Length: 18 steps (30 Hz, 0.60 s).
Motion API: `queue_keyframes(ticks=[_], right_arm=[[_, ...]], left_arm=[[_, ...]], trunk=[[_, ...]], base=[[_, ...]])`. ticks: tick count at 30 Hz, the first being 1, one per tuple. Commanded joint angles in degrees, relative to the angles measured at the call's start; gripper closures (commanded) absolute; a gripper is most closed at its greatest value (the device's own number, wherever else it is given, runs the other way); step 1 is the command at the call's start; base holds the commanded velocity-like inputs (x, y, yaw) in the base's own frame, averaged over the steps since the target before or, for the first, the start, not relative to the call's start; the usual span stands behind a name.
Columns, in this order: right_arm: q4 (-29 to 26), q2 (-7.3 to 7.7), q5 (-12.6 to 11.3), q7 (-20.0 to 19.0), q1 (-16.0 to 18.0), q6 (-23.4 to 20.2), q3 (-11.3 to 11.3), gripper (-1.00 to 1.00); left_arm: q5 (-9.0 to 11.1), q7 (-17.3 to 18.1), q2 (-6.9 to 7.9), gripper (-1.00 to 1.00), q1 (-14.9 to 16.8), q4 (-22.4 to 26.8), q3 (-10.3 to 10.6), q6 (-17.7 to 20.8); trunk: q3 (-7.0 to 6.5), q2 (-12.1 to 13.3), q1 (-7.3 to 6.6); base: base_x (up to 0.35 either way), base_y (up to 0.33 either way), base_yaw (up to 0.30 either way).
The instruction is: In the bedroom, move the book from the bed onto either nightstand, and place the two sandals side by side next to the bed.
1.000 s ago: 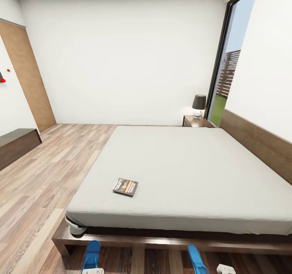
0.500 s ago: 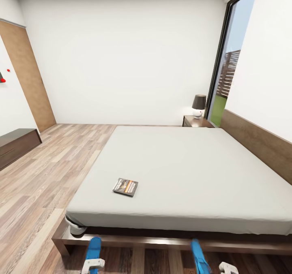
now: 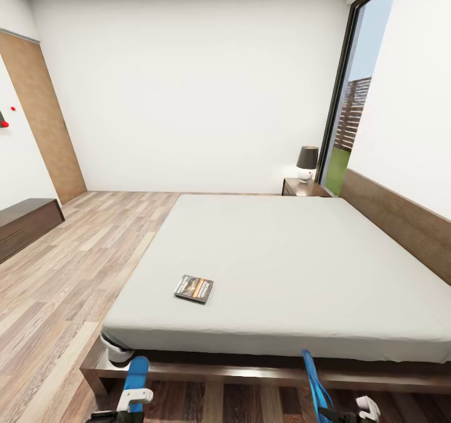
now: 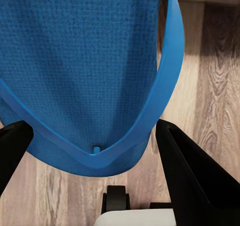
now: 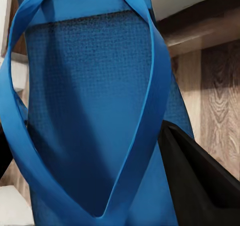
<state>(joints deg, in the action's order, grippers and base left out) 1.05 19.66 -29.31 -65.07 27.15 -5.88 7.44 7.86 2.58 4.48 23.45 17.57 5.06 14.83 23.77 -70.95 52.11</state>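
The book [image 3: 193, 288] lies flat on the pale mattress of the bed [image 3: 282, 266], near its front left corner. A nightstand [image 3: 304, 188] stands at the far side by the headboard. Low in the head view, one blue sandal [image 3: 135, 376] hangs in my left gripper [image 3: 125, 407] and the other sandal [image 3: 316, 385], turned on edge, in my right gripper [image 3: 344, 413], both just in front of the bed frame. In the left wrist view the sandal [image 4: 85, 60] sits between the black fingers [image 4: 195, 181]. In the right wrist view the sandal [image 5: 95, 95] fills the picture beside one finger [image 5: 200, 176].
A lamp [image 3: 307, 162] stands on the nightstand by the tall window [image 3: 357, 97]. A low dark dresser [image 3: 25, 223] and a wooden door [image 3: 44, 116] are at the left. Wood-plank floor [image 3: 81, 266] runs along the bed's left side.
Both grippers have risen with the sandals off the floor. The left sandal has shifted a little left, and the right one has tilted onto its edge and moved right.
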Motion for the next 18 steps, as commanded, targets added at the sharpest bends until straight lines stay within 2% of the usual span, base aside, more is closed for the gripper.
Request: queue_keyframes(ticks=[1,18], right_arm=[[0.39,0.09,-0.66,-0.6,0.09,-0.7,0.3,1.0],[0.88,0.28,-0.66,-0.95,0.08,-0.62,0.3,1.0]], left_arm=[[0.58,-0.03,0.07,1.0,0.02,0.1,0.48,0.23],[0.7,-0.21,-0.02,1.0,0.02,-0.02,0.48,0.34]], trunk=[[0.06,-0.04,0.0],[0.42,-0.84,0.44]], base=[[0.0,0.0,0.0],[0.0,0.0,0.0]])
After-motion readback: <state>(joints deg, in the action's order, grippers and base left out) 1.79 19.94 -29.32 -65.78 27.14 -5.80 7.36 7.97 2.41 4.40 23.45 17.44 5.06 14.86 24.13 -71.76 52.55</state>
